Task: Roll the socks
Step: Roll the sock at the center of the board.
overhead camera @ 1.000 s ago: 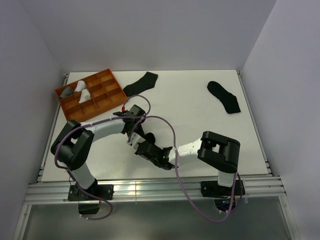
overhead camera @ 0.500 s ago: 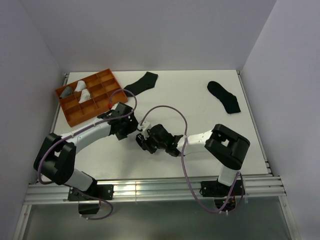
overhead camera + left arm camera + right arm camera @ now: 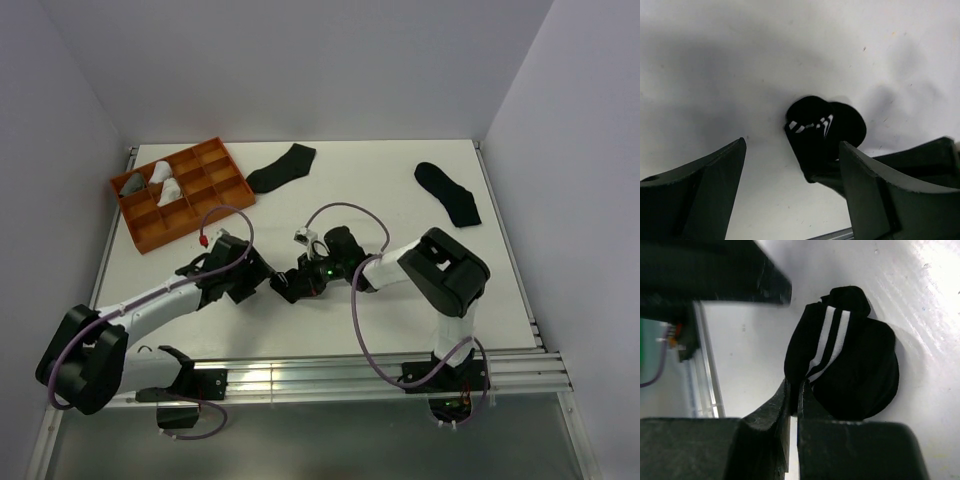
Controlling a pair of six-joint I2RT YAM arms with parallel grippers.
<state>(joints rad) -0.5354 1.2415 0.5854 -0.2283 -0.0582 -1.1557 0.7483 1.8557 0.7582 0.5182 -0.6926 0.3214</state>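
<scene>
Rolled black knit sock with two white stripes, a soft rounded bundle, sits lower centre on the smooth white table, its stripes slanting up-right in the right wrist view. The right gripper has its fingers pressed together on the sock's lower-left edge. The left gripper gapes wide and empty, the sock just beyond its fingertips.

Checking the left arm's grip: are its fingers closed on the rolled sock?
No: the left fingers stand wide apart, with the sock in the open gap between them.
</scene>
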